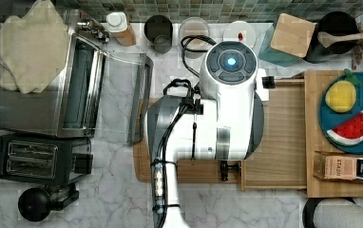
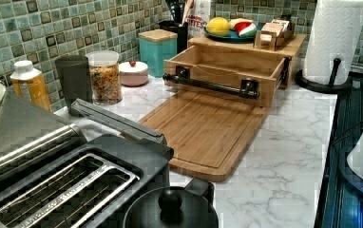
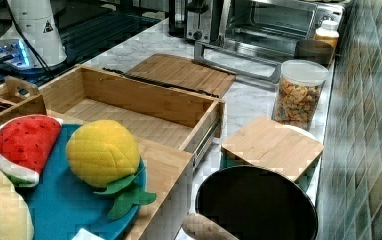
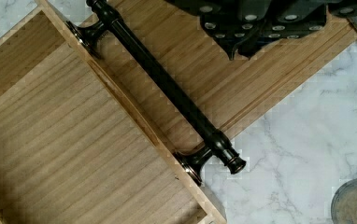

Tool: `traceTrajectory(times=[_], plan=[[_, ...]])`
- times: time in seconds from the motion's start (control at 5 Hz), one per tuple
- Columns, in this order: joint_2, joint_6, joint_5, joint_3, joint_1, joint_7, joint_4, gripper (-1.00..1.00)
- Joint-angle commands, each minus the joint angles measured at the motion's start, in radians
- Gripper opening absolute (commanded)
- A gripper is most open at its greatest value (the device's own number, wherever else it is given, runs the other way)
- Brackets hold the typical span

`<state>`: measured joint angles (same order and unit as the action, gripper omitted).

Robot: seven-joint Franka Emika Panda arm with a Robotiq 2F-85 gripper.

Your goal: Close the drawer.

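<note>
Drawer (image 2: 227, 64) pulled fully out, empty: light, stiff, sliding on rails. Best pushed at handle (image 4: 167, 88). Gripper (image 4: 260, 28) above cutting board (image 2: 203, 130); finger opening unclear, nothing held.

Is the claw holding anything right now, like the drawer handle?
Nothing is held. In the wrist view the claw hangs over the cutting board, apart from the drawer and its handle.
</note>
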<state>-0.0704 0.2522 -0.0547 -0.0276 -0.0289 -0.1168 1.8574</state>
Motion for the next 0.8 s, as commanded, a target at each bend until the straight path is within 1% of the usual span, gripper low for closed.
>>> traceTrajectory(times=[0.2,0.4,0.6,0.8], plan=[[0.0,0.0,-0.007,0.001,-0.001,0.0,0.01,-1.0],[0.053,0.065,-0.027,0.009,0.006,-0.046,0.095,-1.0],[0.134,0.233,-0.013,0.019,0.008,-0.222,0.252,-1.0],[0.152,0.271,-0.01,0.026,0.015,-0.358,0.3,-1.0]])
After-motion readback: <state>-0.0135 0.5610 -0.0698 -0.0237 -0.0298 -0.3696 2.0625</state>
